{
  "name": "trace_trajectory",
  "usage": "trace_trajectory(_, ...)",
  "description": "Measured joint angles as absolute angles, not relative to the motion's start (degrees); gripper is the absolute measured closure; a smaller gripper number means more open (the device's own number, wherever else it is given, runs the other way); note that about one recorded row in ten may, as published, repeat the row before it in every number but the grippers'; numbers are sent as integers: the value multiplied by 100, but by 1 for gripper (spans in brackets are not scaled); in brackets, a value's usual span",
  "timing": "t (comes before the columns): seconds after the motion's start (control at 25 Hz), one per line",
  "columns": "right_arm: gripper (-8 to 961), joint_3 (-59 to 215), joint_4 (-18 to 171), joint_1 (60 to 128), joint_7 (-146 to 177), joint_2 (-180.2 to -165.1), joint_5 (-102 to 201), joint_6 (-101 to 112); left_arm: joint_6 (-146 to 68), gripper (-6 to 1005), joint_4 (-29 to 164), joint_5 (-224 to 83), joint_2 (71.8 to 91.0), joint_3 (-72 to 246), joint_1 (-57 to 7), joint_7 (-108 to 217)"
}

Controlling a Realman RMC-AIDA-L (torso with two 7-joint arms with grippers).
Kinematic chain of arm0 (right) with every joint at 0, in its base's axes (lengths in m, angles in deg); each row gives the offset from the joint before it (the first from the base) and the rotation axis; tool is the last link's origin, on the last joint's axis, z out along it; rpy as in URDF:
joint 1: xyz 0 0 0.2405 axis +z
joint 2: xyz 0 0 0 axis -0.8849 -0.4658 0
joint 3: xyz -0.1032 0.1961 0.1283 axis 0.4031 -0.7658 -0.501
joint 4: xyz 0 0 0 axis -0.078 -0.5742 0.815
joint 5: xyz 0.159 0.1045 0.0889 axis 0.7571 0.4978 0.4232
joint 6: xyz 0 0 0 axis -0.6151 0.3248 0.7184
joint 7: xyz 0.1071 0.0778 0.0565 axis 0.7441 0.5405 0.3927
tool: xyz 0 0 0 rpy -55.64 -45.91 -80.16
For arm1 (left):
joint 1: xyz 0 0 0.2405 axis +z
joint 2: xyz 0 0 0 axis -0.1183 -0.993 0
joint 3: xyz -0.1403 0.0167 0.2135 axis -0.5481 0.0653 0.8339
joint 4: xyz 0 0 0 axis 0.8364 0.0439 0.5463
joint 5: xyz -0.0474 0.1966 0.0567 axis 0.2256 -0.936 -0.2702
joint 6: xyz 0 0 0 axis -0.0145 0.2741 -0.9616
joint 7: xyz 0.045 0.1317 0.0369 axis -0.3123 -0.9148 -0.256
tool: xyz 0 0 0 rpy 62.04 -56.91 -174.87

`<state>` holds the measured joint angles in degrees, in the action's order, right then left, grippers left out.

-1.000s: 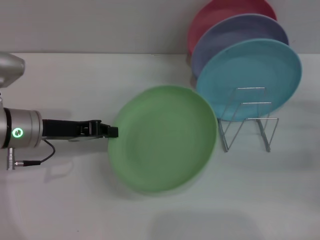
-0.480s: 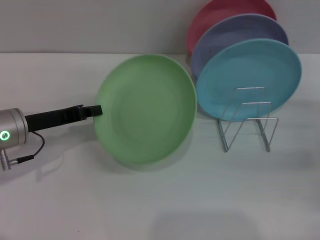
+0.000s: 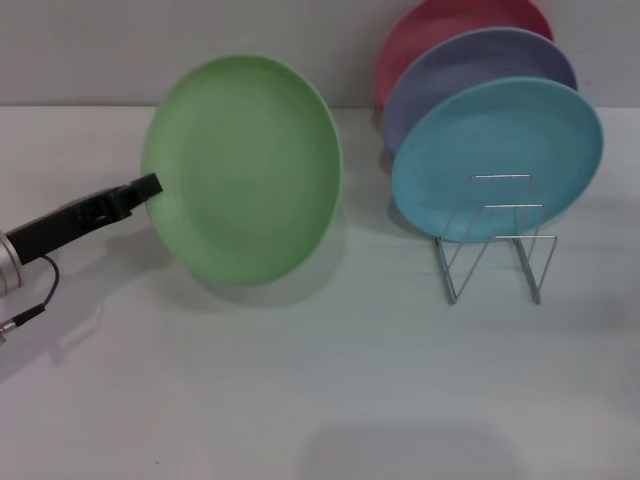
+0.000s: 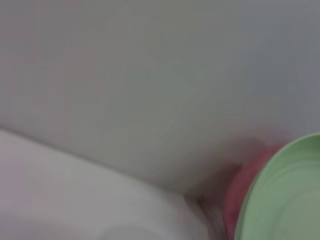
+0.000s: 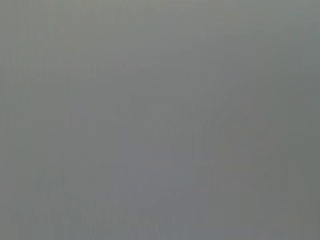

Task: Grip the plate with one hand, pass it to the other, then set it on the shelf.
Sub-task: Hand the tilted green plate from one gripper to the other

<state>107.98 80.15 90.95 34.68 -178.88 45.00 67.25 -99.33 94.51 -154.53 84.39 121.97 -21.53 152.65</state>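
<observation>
The light green plate (image 3: 245, 165) is held up above the white table, tilted so its face shows, at the left middle of the head view. My left gripper (image 3: 148, 187) is shut on the plate's left rim, with its black fingers reaching in from the left edge. The plate's rim also shows in the left wrist view (image 4: 285, 195). The silver wire shelf (image 3: 495, 240) stands on the table at the right, apart from the green plate. My right gripper is out of view; the right wrist view shows only plain grey.
A turquoise-blue plate (image 3: 500, 155), a lavender plate (image 3: 470, 70) and a red plate (image 3: 440, 30) lean upright in the back slots of the shelf. A grey wall runs behind the table (image 3: 330, 390).
My left gripper has lifted the green plate up and to the left, away from the shelf, and tilted it more upright. The arm has drawn back towards the left edge.
</observation>
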Motion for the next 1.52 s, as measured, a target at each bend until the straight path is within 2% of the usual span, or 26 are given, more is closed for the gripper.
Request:
trace_trajectory(0.76,345,10788,8029,9107,3332,-17876,4502,6642,-10375,965,7247,-12488,8533,12153,-2195,11499)
trace_trajectory(1.52,345,10815,8029,9103,3318,-17879,4489,6633,-10930,966,6021,-11567,8558,11720,-2159,9046)
